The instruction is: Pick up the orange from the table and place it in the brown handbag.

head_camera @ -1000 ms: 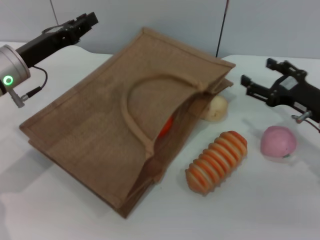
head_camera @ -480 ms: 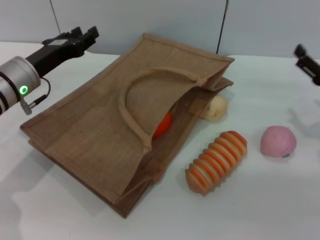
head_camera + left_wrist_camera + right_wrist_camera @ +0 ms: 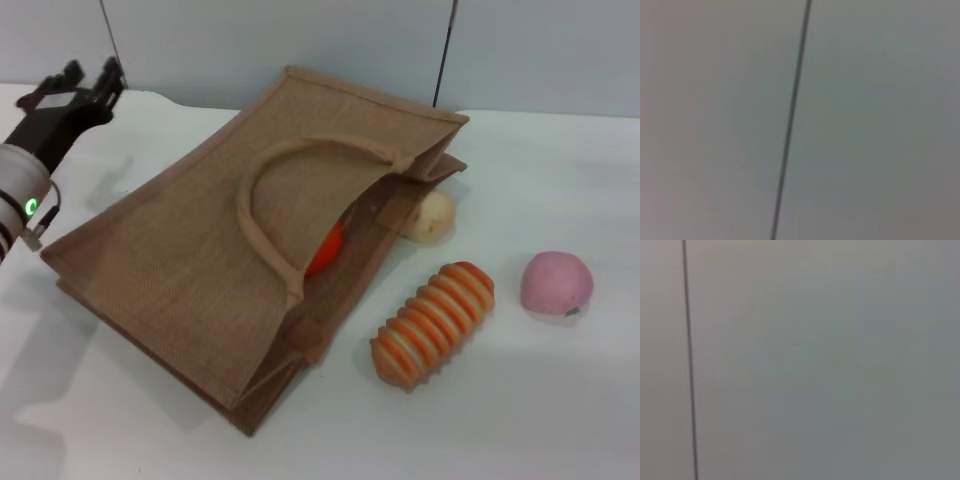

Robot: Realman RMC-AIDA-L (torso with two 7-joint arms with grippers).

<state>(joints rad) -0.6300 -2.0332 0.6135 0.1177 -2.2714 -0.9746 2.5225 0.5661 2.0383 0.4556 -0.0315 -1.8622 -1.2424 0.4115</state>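
At the upper left of the head view the left gripper [image 3: 85, 85] hangs above the table [image 3: 560, 400]; it is part open. At centre the brown handbag [image 3: 200, 260] lies flat, the orange [image 3: 326, 250] showing inside its mouth. Right: ribbed striped item [image 3: 435, 322], pink fruit [image 3: 556, 283].

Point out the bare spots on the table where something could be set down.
Bare table: the near right corner beyond the striped oblong item and pink fruit, and the far right. Crowded: between the brown handbag, pale fruit and striped item.
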